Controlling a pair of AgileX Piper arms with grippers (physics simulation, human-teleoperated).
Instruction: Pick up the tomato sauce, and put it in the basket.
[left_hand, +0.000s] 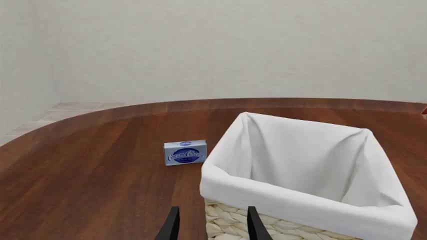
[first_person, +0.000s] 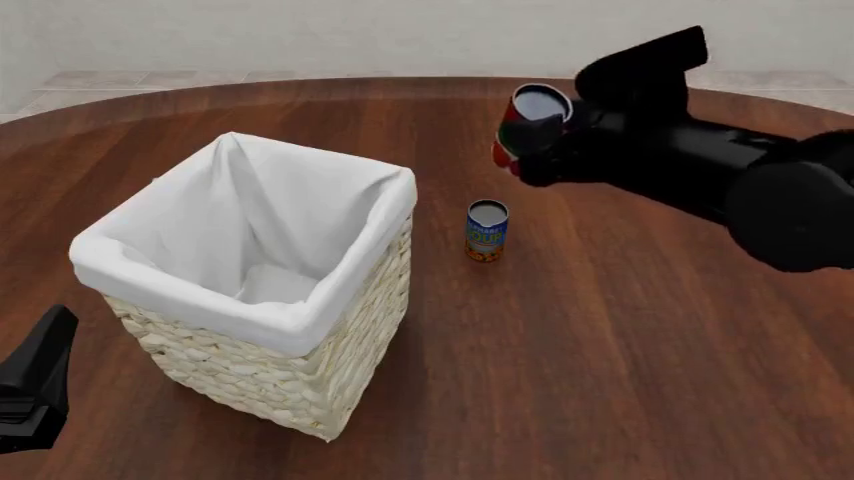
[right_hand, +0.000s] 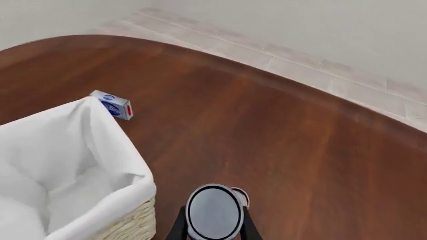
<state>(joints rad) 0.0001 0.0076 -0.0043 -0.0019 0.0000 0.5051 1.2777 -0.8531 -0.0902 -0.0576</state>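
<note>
Left gripper (left_hand: 212, 226): low by the near side of the basket (first_person: 334, 262), fingers apart, holding nothing.
Basket: stands on the table (first_person: 627, 350), white cloth inside.
Other can (first_person: 487, 231): on the table just right of the basket (blue and orange).
Right gripper (first_person: 534, 135): up in the air, squeezed tight on the tomato sauce (first_person: 529, 125).
Small blue box (left_hand: 185, 152): far side of the basket.

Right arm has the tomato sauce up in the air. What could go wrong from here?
1. The tomato sauce hangs tilted in the right gripper, beyond the basket. Released early, it would likely hit the table or the blue-and-orange can nearby.
2. A low sweep across might catch the basket's cloth rim.
3. The left gripper sits close by the basket wall and might nudge it.
</note>
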